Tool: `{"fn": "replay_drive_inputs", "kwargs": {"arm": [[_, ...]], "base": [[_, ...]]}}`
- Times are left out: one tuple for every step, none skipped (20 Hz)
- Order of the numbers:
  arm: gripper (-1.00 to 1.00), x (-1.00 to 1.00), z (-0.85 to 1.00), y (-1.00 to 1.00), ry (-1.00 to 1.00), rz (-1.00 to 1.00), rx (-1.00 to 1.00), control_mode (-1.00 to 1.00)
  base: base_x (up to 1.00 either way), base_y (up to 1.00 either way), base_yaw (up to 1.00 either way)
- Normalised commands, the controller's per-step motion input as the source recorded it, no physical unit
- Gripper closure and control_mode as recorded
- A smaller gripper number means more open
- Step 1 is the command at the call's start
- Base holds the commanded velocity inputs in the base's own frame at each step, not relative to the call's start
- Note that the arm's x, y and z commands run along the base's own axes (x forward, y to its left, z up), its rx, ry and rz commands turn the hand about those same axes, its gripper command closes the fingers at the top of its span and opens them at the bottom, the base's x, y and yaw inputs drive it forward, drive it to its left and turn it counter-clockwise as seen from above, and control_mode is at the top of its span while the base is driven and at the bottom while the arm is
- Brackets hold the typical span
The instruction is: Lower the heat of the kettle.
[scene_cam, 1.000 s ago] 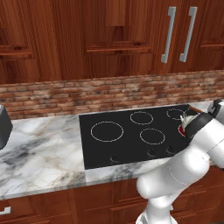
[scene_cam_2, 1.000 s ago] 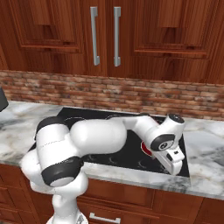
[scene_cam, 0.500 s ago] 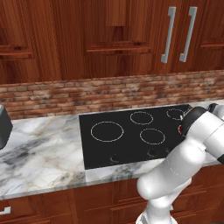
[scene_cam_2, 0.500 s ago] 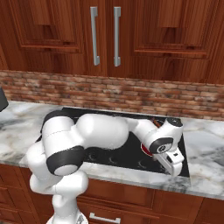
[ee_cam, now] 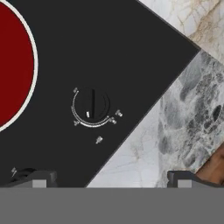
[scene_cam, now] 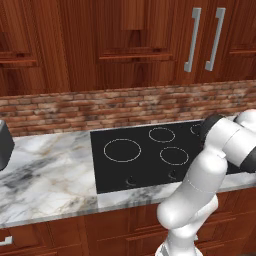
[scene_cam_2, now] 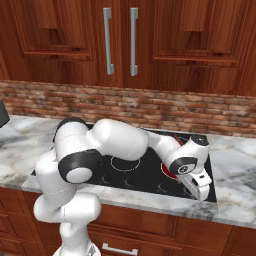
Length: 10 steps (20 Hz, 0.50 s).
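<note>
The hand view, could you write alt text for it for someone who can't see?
A round black stove knob sits on a black cooktop, with a glowing red burner beside it. Marble counter borders the cooktop, and two dark fingertips stand wide apart.

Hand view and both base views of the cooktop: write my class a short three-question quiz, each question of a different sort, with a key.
1. True or false: in the hand view, the burner beside the knob glows red.
2. Multiple choice: the knob sits on (A) the marble counter, (B) the black cooktop near its corner, (C) a cabinet door.
3. Fill in: in the right base view, the wall behind the cooktop is made of ____.

Key:
1. True.
2. B: the knob is on the black surface, with the marble counter just past the edge. The claw hangs above it, fingertips wide apart and touching nothing.
3. Brick.
</note>
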Motion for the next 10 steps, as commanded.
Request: {"fn": "replay_drive_inputs", "kwargs": {"arm": [[-1.00, 0.06, -0.17, -0.03, 0.00, 0.00, 0.00, -1.00], [-1.00, 0.09, -0.16, 0.00, 0.00, 0.00, 0.00, -1.00], [-1.00, 0.03, -0.14, 0.00, 0.00, 0.00, 0.00, -1.00], [-1.00, 0.02, -0.11, 0.00, 0.00, 0.00, 0.00, -1.00], [-1.00, 0.06, -0.09, 0.00, 0.00, 0.00, 0.00, -1.00], [-1.00, 0.05, -0.07, 0.00, 0.00, 0.00, 0.00, -1.00], [-1.00, 0.06, -0.05, 0.00, 0.00, 0.00, 0.00, -1.00], [-1.00, 0.08, -0.03, 0.00, 0.00, 0.00, 0.00, -1.00], [-1.00, 0.09, -0.03, 0.00, 0.00, 0.00, 0.00, -1.00], [-1.00, 0.08, -0.01, 0.00, 0.00, 0.00, 0.00, -1.00]], "base": [[0.00, 0.00, 0.00], [0.00, 0.00, 0.00], [0.00, 0.00, 0.00], [0.00, 0.00, 0.00], [0.00, 0.00, 0.00], [0.00, 0.00, 0.00], [0.00, 0.00, 0.00], [0.00, 0.00, 0.00], [0.00, 0.00, 0.00], [0.00, 0.00, 0.00]]}}
